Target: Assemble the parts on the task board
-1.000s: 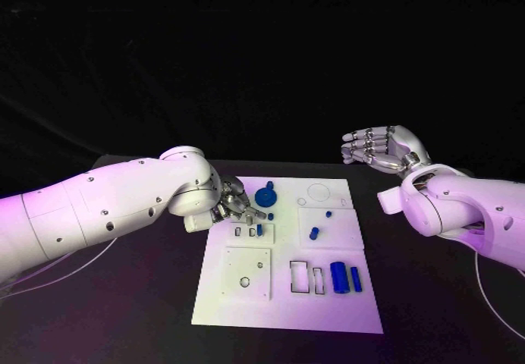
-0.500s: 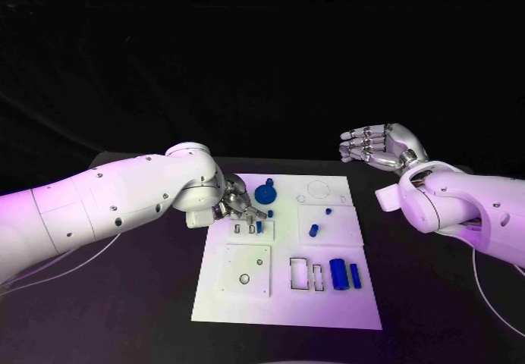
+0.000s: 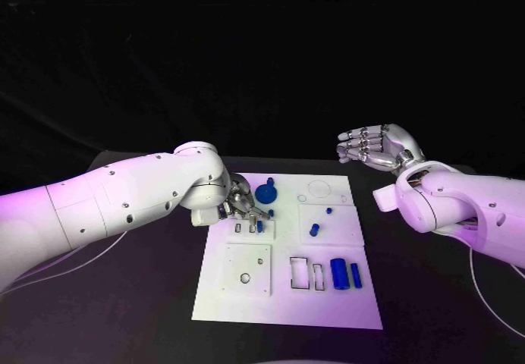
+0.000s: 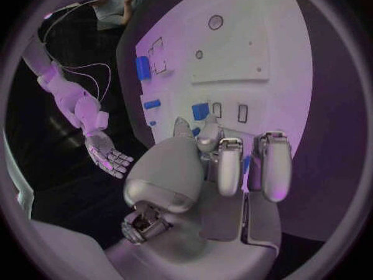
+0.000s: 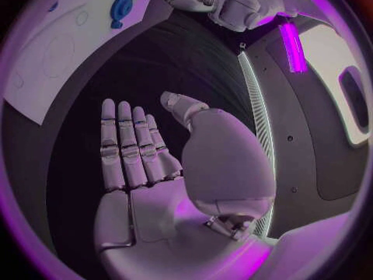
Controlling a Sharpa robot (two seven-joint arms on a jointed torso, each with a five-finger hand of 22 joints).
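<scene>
The white task board [image 3: 287, 303] lies mid-tabletop [image 3: 143, 303], with dark bare surface along both its long sides and black room beyond. The left hand [image 3: 243, 206] hangs over the board's far left part, fingers curled down beside a small blue part [image 3: 259, 225]; whether it grips anything I cannot tell. The right hand [image 3: 372, 148] is raised well off the board's far right corner, fingers spread and holding nothing. Two blue cylinders [image 3: 344, 274] lie near the board's near right edge, a round blue piece [image 3: 266, 195] by its far edge
</scene>
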